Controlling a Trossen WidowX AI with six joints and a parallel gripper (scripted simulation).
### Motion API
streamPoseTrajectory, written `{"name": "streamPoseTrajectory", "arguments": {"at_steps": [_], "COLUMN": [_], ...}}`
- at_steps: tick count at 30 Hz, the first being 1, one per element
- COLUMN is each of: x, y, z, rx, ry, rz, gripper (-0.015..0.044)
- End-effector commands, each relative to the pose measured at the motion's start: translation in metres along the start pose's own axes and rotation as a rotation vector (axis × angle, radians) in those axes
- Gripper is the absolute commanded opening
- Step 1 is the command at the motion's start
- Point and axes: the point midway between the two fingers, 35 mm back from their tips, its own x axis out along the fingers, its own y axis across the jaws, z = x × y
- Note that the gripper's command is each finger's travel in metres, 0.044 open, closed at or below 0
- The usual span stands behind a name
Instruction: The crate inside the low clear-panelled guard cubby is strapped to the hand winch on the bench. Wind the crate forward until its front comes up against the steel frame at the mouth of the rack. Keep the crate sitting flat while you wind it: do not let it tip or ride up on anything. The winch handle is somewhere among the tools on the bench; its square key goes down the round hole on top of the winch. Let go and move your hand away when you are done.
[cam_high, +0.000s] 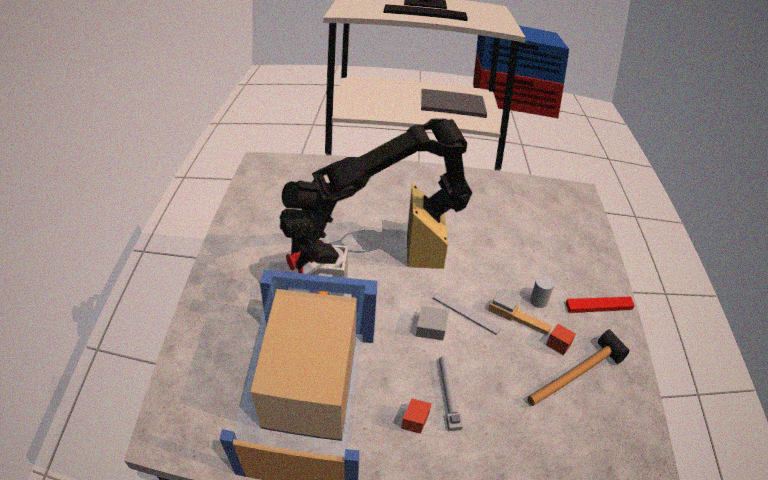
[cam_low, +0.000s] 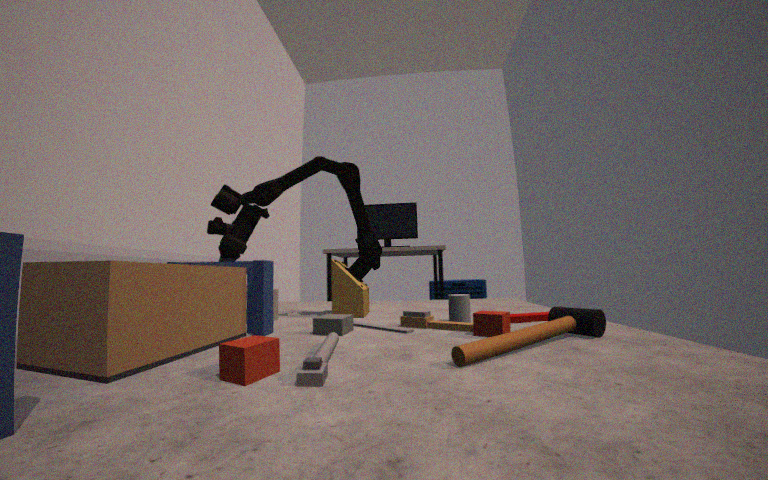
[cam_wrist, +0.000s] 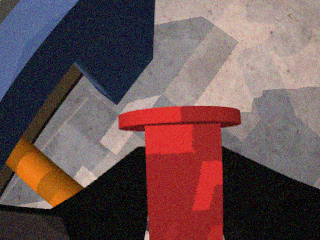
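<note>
The tan crate (cam_high: 308, 342) (cam_low: 65, 316) sits flat in the cubby behind the blue steel frame (cam_high: 318, 279) (cam_low: 260, 294). A short orange piece (cam_high: 323, 293) (cam_wrist: 42, 175) shows at the frame's opening; a narrow space seems to remain between crate and frame. The pale winch (cam_high: 342, 258) stands beyond the frame, mostly hidden by the arm. My gripper (cam_high: 296, 261) (cam_wrist: 178, 156) is shut on the red grip of the winch handle (cam_high: 291, 260) (cam_wrist: 170, 165), on the winch's left side in the top view. The handle's key end is hidden.
The cubby's tan end panel (cam_high: 288, 459) is nearest the camera. To its right lie a wrench (cam_high: 445, 384), a mallet (cam_high: 572, 374), red cubes (cam_high: 416, 415) (cam_high: 560, 339), a grey block (cam_high: 431, 322), a thin rod (cam_high: 465, 315), a grey cylinder (cam_high: 542, 292) and a red bar (cam_high: 600, 304).
</note>
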Motion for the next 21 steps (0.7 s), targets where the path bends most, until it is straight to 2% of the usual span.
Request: {"name": "streamPoseTrajectory", "arguments": {"at_steps": [1,21], "x": [-0.001,-0.009], "y": [0.015,0.039], "z": [-0.007,-0.024], "rx": [0.000,0.000], "ry": [0.015,0.018], "rz": [0.026,0.028], "gripper": [0.0000,0.0000]}}
